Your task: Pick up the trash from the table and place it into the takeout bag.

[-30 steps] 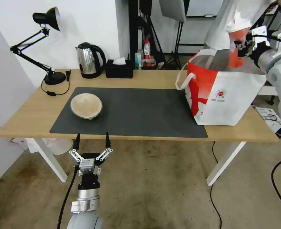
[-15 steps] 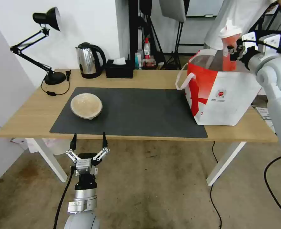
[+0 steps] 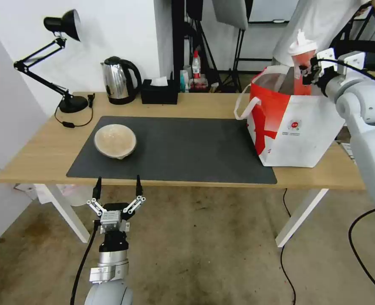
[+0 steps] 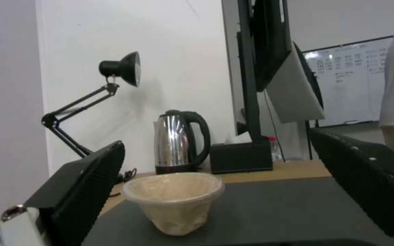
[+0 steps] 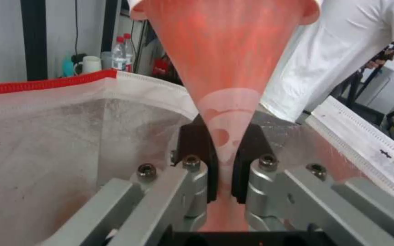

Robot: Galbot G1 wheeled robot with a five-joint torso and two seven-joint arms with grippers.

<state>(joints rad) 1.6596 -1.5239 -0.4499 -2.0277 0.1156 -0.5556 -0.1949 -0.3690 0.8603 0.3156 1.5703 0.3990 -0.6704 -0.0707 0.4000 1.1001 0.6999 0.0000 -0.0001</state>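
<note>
Nearest you, your left tool (image 3: 117, 188) hovers just in front of the near edge of the tabletop (image 3: 39, 156), its fingers spread wide and pointing up, gripping nothing. In its wrist view the two dark fingers (image 4: 83, 184) frame the beige pulp bowl (image 4: 174, 201).

Just past that edge, the beige pulp bowl (image 3: 115, 141) sits upright on the left part of the dark grey mat (image 3: 183, 148) — well apart from everything else on the tabletop.

Farther right, the takeout bag (image 3: 295, 127) stands open on the right end of the tabletop, its red side panel facing left and one white loop handle hanging over that side.

At the bag's mouth, your right tool (image 3: 309, 72) is pinching the red cup (image 3: 301, 70) — the cup's white domed lid (image 3: 301, 44) is above the rim, its lower part already inside the bag. The right wrist view shows the black pads (image 5: 199, 150) pressed on the narrow part of the red cup (image 5: 226, 61), with the bag's pale inside (image 5: 69, 136) around it.

At the far edge, left of centre, stand the steel kettle (image 3: 118, 80) and, just beside it, the black tissue box (image 3: 159, 94); the desk lamp (image 3: 58, 51) is at the far left.
</note>
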